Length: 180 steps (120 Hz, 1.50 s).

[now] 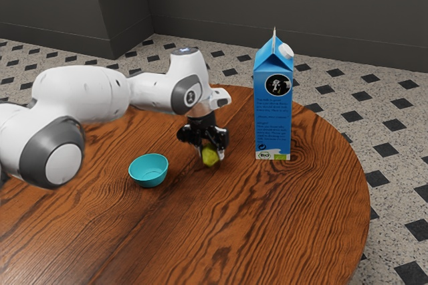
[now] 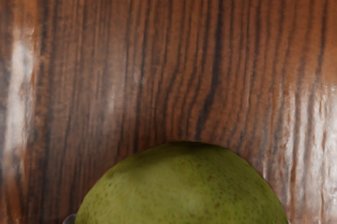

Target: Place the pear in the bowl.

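The black gripper (image 1: 211, 154) points down over the table in the exterior view, shut on the green pear (image 1: 210, 157), with a finger against either side of it. In the wrist view the pear (image 2: 184, 187) is large at the lower edge, its rounded end showing and the rest cut off. A small turquoise bowl (image 1: 148, 169) stands upright on the table, apart from the gripper, toward the exterior view's left; its visible inside holds nothing. Whether the pear touches the table is hard to tell.
A tall blue milk carton (image 1: 273, 108) stands upright on the round wooden table (image 1: 294, 211), a short way from the hand toward the exterior view's right. The table's curved edge lies beyond the carton.
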### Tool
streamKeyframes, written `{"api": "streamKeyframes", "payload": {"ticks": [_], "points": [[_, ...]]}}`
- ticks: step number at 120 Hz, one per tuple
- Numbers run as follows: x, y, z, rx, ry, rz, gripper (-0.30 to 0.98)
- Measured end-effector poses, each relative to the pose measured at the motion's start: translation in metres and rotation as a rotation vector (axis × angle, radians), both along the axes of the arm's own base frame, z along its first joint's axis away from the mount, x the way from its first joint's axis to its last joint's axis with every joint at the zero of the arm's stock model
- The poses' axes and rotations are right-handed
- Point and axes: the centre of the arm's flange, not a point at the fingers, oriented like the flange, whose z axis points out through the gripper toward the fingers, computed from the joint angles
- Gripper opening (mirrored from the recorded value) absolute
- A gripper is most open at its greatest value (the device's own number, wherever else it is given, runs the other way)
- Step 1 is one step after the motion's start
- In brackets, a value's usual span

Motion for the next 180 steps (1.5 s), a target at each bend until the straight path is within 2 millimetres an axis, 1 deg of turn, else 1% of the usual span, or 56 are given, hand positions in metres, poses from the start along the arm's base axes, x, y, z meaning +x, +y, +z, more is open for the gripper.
{"api": "streamKeyframes", "payload": {"ticks": [12, 28, 36, 46, 54, 63, 71, 79, 99, 104, 110, 118, 144, 151, 160, 167, 180], "points": [[-0.015, 0.000, 0.017, 0.001, 0.008, 0.001, 0.29], [-0.033, 0.012, 0.033, 0.013, 0.033, 0.016, 0.22], [-0.039, 0.018, 0.046, 0.029, 0.037, 0.017, 0.18], [-0.047, 0.034, 0.062, 0.062, 0.051, 0.030, 0.17], [-0.054, 0.054, 0.073, 0.086, 0.070, 0.052, 0.15], [-0.064, 0.075, 0.078, 0.108, 0.102, 0.081, 0.12], [-0.072, 0.094, 0.077, 0.123, 0.139, 0.110, 0.10], [-0.082, 0.106, 0.073, 0.131, 0.184, 0.129, 0.08], [-0.102, 0.109, 0.066, 0.131, 0.289, 0.136, 0.05], [-0.105, 0.108, 0.058, 0.137, 0.317, 0.133, 0.05], [-0.106, 0.105, 0.048, 0.153, 0.347, 0.124, 0.05], [-0.102, 0.103, 0.039, 0.173, 0.368, 0.116, 0.04], [-0.091, 0.103, 0.030, 0.203, 0.385, 0.110, 0.04], [-0.089, 0.102, 0.029, 0.205, 0.385, 0.108, 0.10], [-0.085, 0.099, 0.029, 0.202, 0.381, 0.105, 0.29], [-0.083, 0.097, 0.029, 0.196, 0.381, 0.104, 0.41], [-0.083, 0.096, 0.028, 0.191, 0.385, 0.100, 0.52]]}}
